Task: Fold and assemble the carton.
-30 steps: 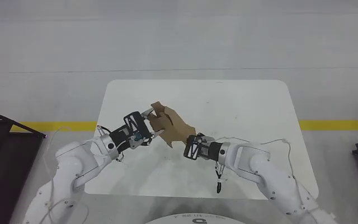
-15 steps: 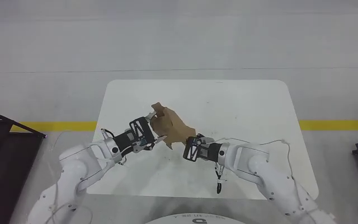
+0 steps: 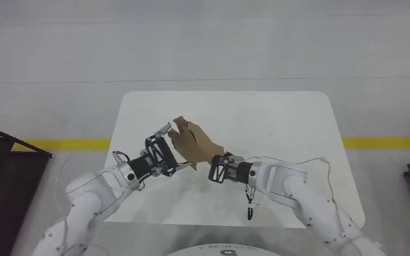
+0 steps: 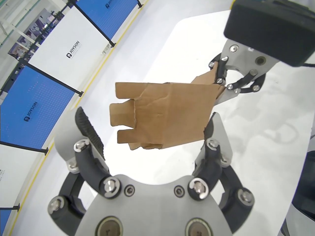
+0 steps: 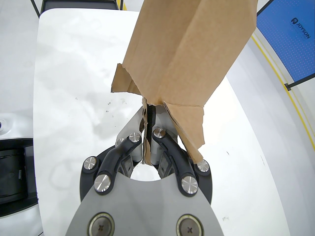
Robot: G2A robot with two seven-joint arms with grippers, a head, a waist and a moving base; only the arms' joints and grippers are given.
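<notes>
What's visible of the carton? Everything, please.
The carton is brown corrugated cardboard, partly folded along a lengthwise crease, with slotted flaps at one end and ragged edges. It is held tilted above the white table. The right gripper is shut on a flap at its other end. The left gripper is open around one edge; contact is unclear.

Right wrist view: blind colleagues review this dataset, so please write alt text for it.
The right gripper is shut on a ragged edge of a partly folded brown cardboard carton, which extends away from it over a white table with rounded corners.
</notes>
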